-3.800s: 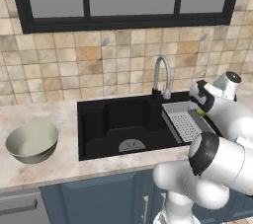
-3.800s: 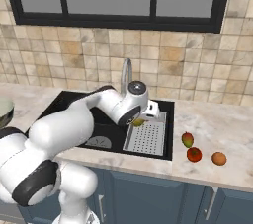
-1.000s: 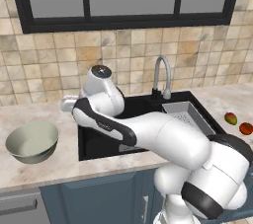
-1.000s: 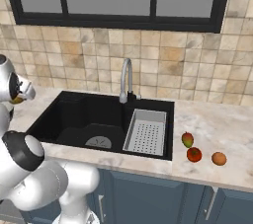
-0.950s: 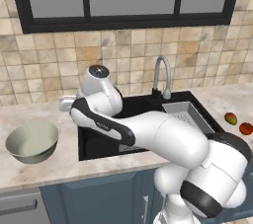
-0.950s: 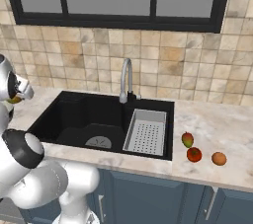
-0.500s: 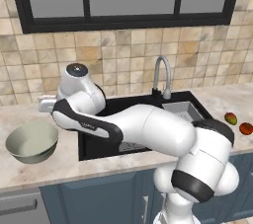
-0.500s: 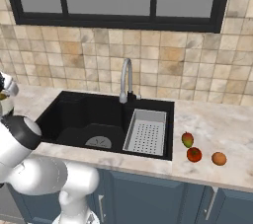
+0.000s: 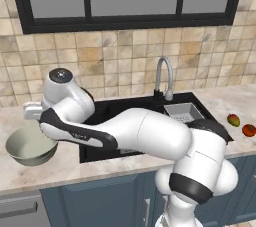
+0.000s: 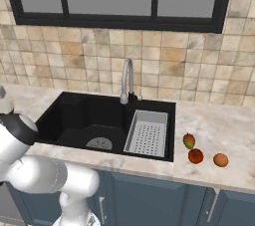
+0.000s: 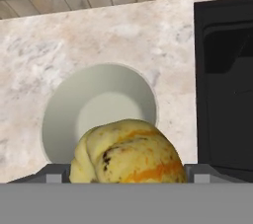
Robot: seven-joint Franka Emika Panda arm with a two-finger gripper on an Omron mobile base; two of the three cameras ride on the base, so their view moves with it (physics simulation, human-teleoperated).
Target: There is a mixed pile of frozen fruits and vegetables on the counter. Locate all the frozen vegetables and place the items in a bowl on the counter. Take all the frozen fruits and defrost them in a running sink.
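Glossy white rounded arm (image 9: 145, 133) with dark joint bands, grey-capped wrist.

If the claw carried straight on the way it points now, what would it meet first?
Most likely the bowl. In the hand view the claw, shut on the yellowish vegetable, looks down into the bowl's inside, with nothing between. How far above it hangs is unclear.

The black sink (image 10: 99, 120) sits in the beige worktop (image 10: 219, 130); the chrome faucet (image 10: 127, 83) rises at its back edge; the grey perforated tray (image 10: 148, 133) fills its right part; right of the sink lie the red-green oval (image 10: 189, 141), the red tomato-like piece (image 10: 195, 156) and the orange ball (image 10: 220, 160), close together.
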